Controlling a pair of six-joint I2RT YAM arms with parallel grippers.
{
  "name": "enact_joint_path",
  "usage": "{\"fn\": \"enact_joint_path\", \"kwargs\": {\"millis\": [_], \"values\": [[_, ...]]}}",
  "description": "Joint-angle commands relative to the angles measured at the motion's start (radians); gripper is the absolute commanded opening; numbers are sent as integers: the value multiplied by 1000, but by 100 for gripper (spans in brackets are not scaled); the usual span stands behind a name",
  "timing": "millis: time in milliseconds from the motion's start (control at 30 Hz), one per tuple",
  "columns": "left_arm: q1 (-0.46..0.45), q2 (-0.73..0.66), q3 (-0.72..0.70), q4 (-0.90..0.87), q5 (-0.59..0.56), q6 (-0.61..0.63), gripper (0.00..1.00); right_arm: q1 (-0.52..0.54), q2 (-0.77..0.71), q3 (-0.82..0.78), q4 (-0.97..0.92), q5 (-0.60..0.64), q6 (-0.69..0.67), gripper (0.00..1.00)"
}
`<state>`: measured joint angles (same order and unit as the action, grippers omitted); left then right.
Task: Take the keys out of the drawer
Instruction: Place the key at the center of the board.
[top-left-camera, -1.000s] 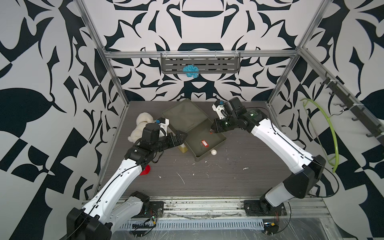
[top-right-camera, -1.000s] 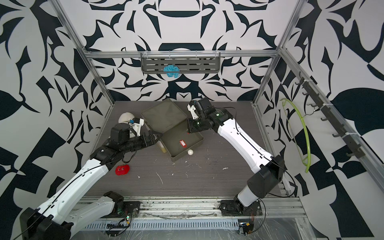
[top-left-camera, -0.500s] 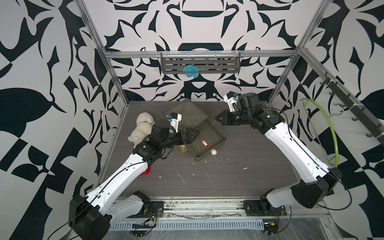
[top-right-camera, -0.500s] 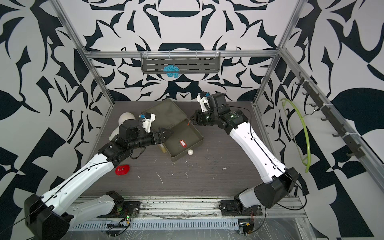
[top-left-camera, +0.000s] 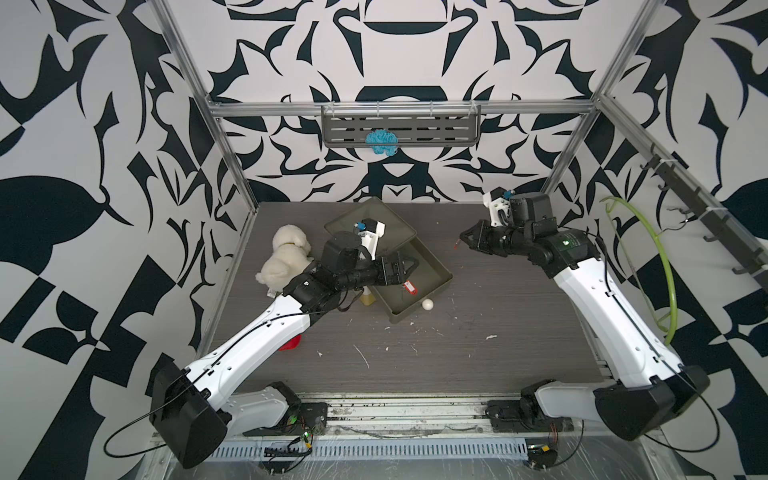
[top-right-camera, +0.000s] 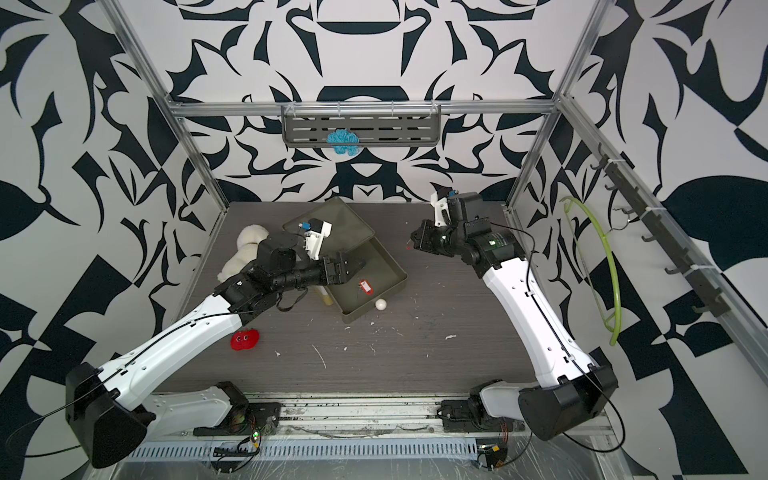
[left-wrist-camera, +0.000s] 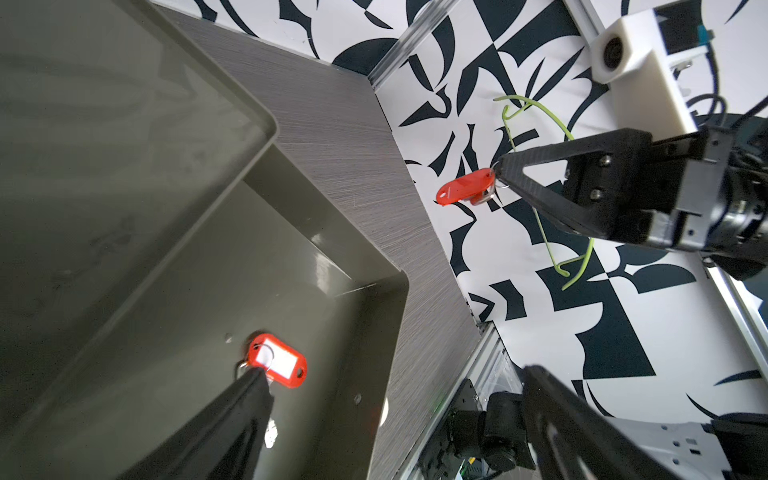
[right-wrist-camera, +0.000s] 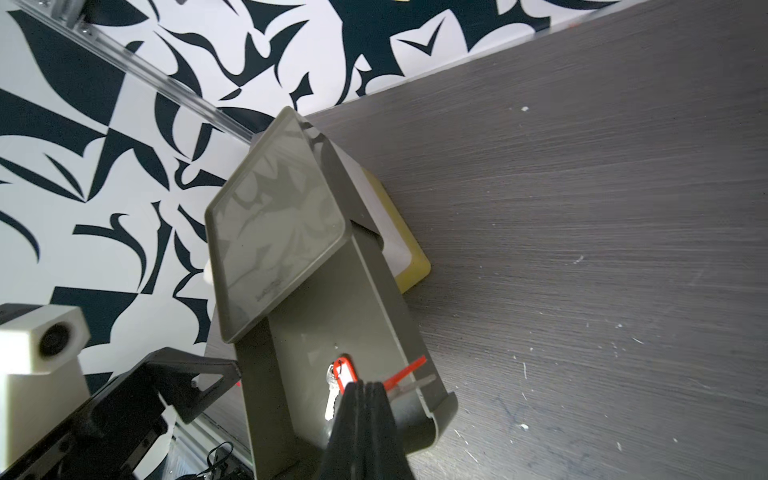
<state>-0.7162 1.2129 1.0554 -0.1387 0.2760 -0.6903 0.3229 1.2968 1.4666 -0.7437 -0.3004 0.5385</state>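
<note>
The olive drawer (top-left-camera: 441, 274) stands pulled out of its low case (top-left-camera: 370, 222) at the table's middle rear. One of the keys (top-left-camera: 409, 287) (top-right-camera: 365, 286), with a red tag, lies on the drawer floor. My left gripper (top-left-camera: 409, 270) (left-wrist-camera: 392, 372) hangs open over the drawer; its fingers (left-wrist-camera: 232, 424) are high above that key (left-wrist-camera: 277, 368). My right gripper (top-left-camera: 462, 241) (right-wrist-camera: 365, 384) is in the air to the right of the drawer, shut on another red-tagged key (left-wrist-camera: 465, 192) (right-wrist-camera: 405, 374).
A white plush (top-left-camera: 286, 257) lies left of the drawer case and a red plush strawberry (top-right-camera: 245, 338) under my left arm. A white ball (top-left-camera: 428, 304) touches the drawer front. A green hoop (top-left-camera: 660, 270) hangs on the right wall.
My right arm has drawn back to the right, away from the drawer, carrying its red-tagged key. My left arm has reached forward, and its open gripper now hangs over the drawer.
</note>
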Motion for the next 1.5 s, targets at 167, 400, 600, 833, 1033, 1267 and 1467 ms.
{"fn": "enact_joint_path", "kwargs": {"millis": [167, 400, 600, 833, 1033, 1267, 1467], "values": [[-90, 41, 80, -58, -50, 107, 99, -19, -87, -40, -107, 287, 81, 0], [-161, 41, 86, -86, -71, 173, 99, -45, -77, -88, -191, 333, 132, 0], [-180, 19, 58, -91, -91, 228, 99, -71, -44, -138, -228, 359, 103, 0], [-270, -1, 19, -69, -176, 270, 99, -80, -39, -233, -229, 355, 152, 0], [-340, 14, 14, -82, -202, 304, 99, -84, 1, -290, -226, 339, 151, 0], [-397, 11, -20, -82, -246, 297, 99, -95, 78, -323, -215, 336, 123, 0], [-401, -25, -54, -88, -273, 288, 99, -102, 141, -331, -183, 312, 104, 0]]}}
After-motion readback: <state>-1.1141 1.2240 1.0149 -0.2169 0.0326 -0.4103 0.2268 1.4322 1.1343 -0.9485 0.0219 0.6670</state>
